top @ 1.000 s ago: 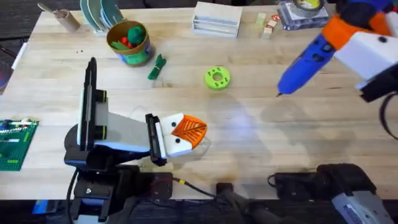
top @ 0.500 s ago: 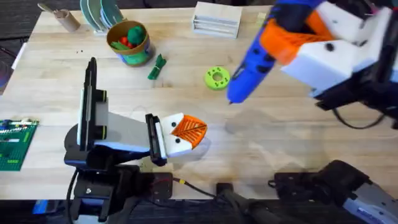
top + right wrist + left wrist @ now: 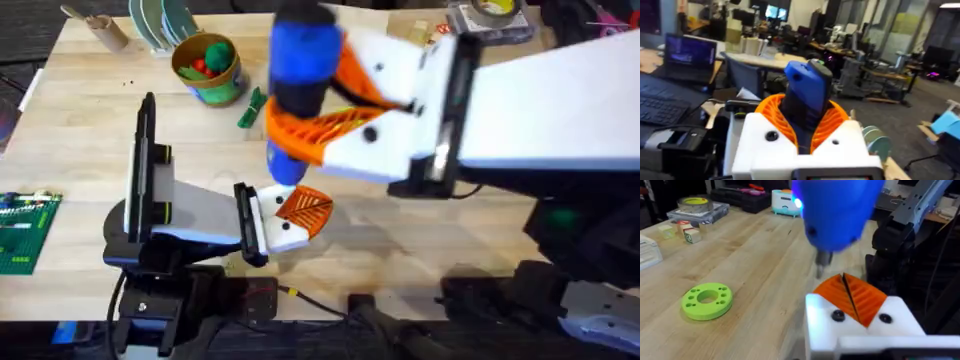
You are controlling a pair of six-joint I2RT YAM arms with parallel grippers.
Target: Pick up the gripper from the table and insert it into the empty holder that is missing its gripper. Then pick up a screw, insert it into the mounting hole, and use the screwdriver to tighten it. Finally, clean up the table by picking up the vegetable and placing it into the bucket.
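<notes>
The orange ribbed gripper was seen already seated in the white blocky holder, the left jaws pressed together; the chunky blue screwdriver was pinched in the right jaws above it. Tightening was judged not yet underway; the slim green vegetable was left on the desk beside the bucket.

Robotics lab: monitors, cluttered workbenches.
</notes>
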